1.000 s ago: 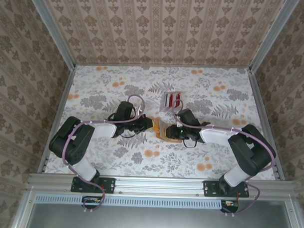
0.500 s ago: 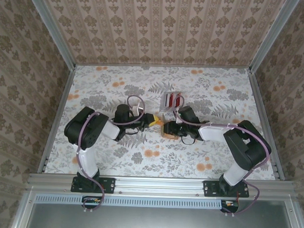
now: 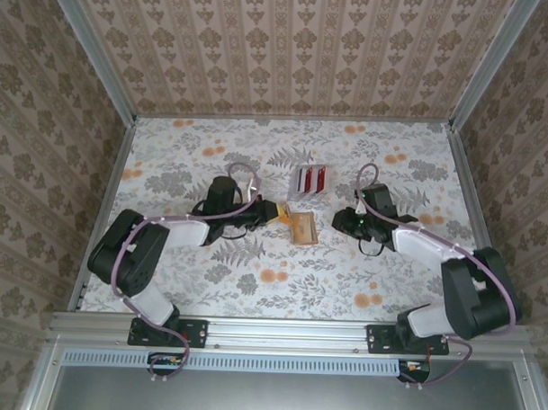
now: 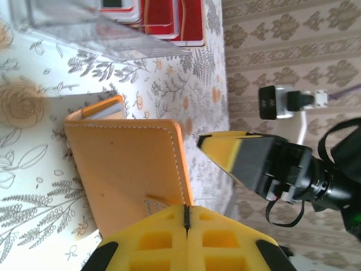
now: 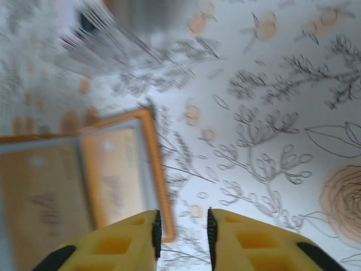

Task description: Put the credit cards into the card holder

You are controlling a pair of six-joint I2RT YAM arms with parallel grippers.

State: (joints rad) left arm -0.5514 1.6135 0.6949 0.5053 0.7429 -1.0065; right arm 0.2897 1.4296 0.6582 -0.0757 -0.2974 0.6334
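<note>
Top external: my left fingers (image 3: 275,212) pinch the left edge of the orange card holder (image 3: 302,227), which lies mid-table (image 3: 195,157). The credit cards (image 3: 310,179), red and white, sit just beyond it. My right fingers (image 3: 342,222) hover just right of the holder, apart from it.

Left wrist: my left fingers (image 4: 189,226) are pressed together on the stitched edge of the card holder (image 4: 130,164). The credit cards (image 4: 163,22) sit behind clear plastic (image 4: 113,42), any print too small to read.

Right wrist: my right fingers stand narrowly parted, gripping nothing. The card holder (image 5: 118,169), blurred, lies ahead to the left.
</note>
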